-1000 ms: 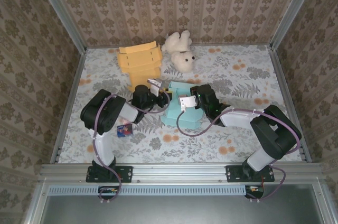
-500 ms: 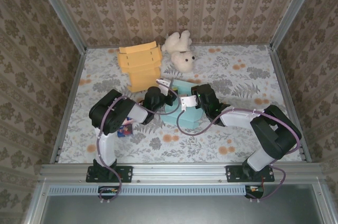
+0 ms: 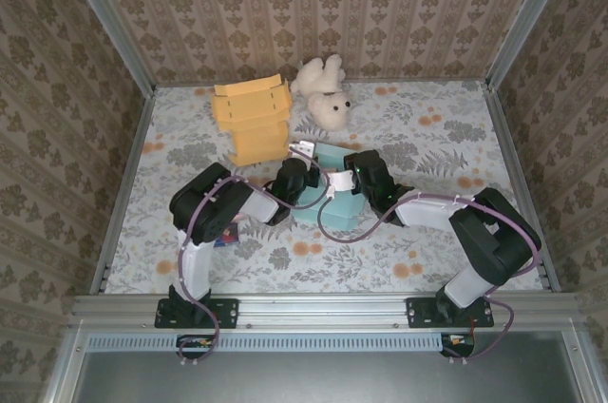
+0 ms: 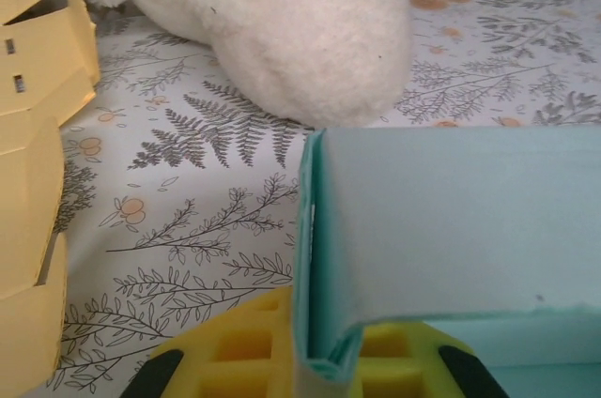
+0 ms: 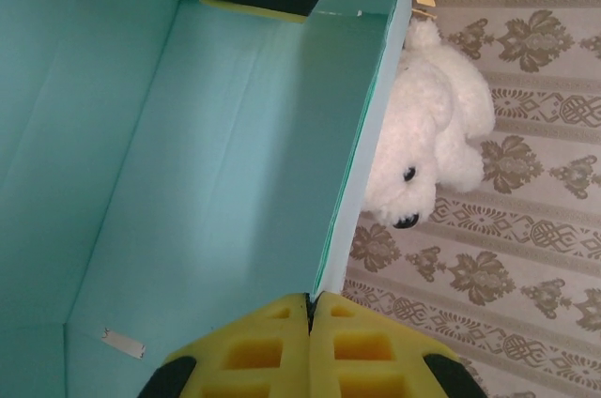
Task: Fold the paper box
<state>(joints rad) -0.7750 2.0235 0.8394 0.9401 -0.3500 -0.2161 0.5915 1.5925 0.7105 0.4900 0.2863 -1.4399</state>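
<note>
The left arm point(image 3: 201, 201) and right arm point(image 3: 494, 232) match: bulky black joint housings joined by smooth white links, on flat black base plates point(image 3: 195, 311). A thin purple cable point(image 3: 446, 200) trails along each (looping clear of the casing). The left claw point(image 4: 315, 356) and right claw point(image 5: 310, 302) wear yellow pads point(image 5: 254, 351) with square pockets and black outer edges.

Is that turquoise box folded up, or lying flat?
Partly folded: the turquoise paper box has upright walls meeting at creased corners, and its top is open.
</note>
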